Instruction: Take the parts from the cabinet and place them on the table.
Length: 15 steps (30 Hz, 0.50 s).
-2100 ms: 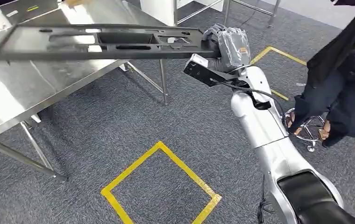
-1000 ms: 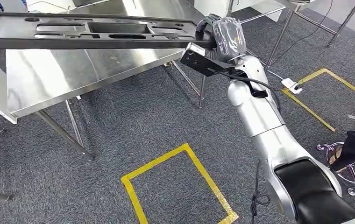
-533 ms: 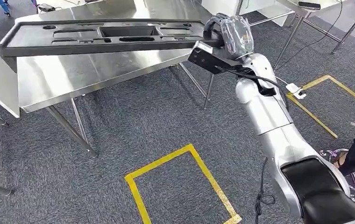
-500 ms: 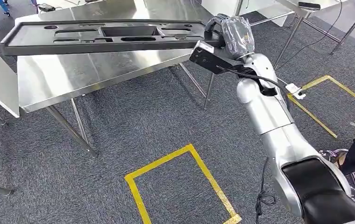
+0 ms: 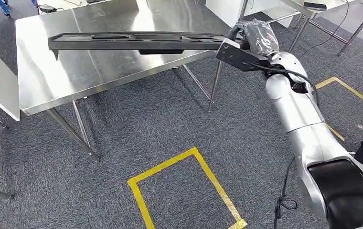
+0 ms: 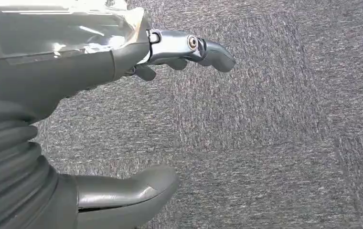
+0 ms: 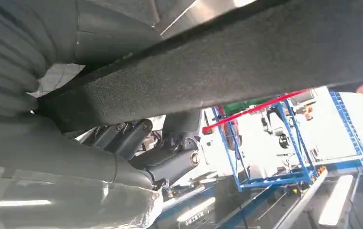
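One long black panel point(image 5: 136, 41) held by its end in the right hand point(image 5: 256, 39), tilted above the desk point(image 5: 50, 81), near its front edge. Left hand point(image 6: 74, 119) hangs wide, holding nothing. Placing step; next, lower and release.

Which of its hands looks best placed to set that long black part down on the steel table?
The right hand. It already grips one end of the black part, which reaches out over the table. The left hand holds nothing, its fingers apart above the carpet.
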Tool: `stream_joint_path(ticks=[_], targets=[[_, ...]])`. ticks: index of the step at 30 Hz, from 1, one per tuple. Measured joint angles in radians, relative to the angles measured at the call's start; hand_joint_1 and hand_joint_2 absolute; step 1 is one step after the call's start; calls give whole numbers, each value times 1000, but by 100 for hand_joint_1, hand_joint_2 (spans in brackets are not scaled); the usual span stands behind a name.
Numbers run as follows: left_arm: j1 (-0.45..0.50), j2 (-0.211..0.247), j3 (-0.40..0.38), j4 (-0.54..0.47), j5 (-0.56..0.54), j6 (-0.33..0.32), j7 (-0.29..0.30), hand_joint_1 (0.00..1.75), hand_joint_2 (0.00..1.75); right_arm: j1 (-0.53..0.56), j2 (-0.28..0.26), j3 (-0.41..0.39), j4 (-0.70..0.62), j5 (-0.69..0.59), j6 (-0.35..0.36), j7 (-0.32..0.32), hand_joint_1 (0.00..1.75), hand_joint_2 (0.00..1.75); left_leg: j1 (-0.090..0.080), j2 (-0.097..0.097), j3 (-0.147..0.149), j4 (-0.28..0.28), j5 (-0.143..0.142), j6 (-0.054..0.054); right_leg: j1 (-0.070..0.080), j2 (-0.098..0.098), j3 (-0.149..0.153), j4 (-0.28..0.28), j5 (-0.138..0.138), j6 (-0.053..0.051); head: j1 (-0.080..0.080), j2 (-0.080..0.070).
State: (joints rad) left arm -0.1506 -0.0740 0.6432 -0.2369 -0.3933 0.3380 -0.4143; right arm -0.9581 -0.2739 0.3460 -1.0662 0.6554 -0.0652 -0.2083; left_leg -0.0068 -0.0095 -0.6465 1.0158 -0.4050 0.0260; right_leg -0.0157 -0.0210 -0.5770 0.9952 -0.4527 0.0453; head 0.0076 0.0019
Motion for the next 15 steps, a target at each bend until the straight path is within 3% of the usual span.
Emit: stream_joint_path(ticks=[2, 3, 5, 6, 7, 8, 9, 11, 12, 13, 15], targets=[[0, 1, 0, 0, 3, 1, 0, 0, 175, -11, -5, -2, 11, -4, 0, -5, 175, 175, -4, 1, -3, 5, -5, 5, -4, 0, 2, -5, 2, 4, 0, 0], [2, 4, 0, 0, 6, 1, -1, 0, 175, -19, -4, -2, 16, -6, 1, -6, 175, 175, -3, 0, -3, 6, -8, 15, -20, -1, 1, -4, 2, 9, -1, 0], [5, 8, 0, 0, 6, 2, -2, 0, 175, -33, -4, 0, 25, -7, 3, -8, 175, 175, -2, 0, -3, 3, -9, 21, -17, -1, 4, -10, 3, 12, -1, 0], [6, 9, 0, 0, 6, 2, -3, 0, 175, -37, -4, 0, 26, -7, 3, -8, 175, 175, -1, 0, 13, -14, -2, 28, -9, 0, 6, -13, 1, 18, -1, 0], [8, 7, 0, 0, 7, 2, -5, 0, 175, -40, -5, 0, 29, -8, 3, -8, 175, 175, 8, 1, 26, -30, 6, 31, -13, 2, 0, 7, -8, 15, 1, 0], [7, 5, 0, 0, 6, 2, -7, 0, 175, -44, -5, 1, 32, -9, 3, -9, 175, 175, 9, 0, 31, -38, 8, 39, -12, 8, -27, 63, -38, 2, 2, 0], [7, 7, 0, 0, 6, 2, -7, 0, 175, -47, -7, 1, 35, -12, 3, -11, 175, 175, 10, 0, 32, -38, 8, 39, -12, 12, -71, 144, -71, -7, 3, 0], [10, 6, 0, 0, 8, 3, -7, 0, 175, -46, -8, 2, 43, -15, 3, -11, 175, 175, 9, -6, 32, -37, 7, 39, -11, 18, -158, 301, -119, -9, 3, 0], [12, 5, 0, 1, 8, 3, -7, 0, 175, -44, -8, 3, 47, -15, 3, -11, 175, 175, 10, -7, 32, -36, 5, 36, -12, 17, -177, 326, -117, -4, 3, 0], [14, 5, 0, 1, 8, 3, -7, 0, 175, -44, -8, 5, 50, -15, 3, -11, 175, 175, 11, -10, 34, -36, 3, 33, -14, 17, -169, 298, -97, 5, 3, 0], [16, 2, 0, 2, 8, 3, -7, 0, 175, -47, -6, 6, 53, -15, 3, -12, 175, 175, 18, -15, 38, -25, -7, 19, -23, 17, -90, 125, -16, 31, 3, 0]])
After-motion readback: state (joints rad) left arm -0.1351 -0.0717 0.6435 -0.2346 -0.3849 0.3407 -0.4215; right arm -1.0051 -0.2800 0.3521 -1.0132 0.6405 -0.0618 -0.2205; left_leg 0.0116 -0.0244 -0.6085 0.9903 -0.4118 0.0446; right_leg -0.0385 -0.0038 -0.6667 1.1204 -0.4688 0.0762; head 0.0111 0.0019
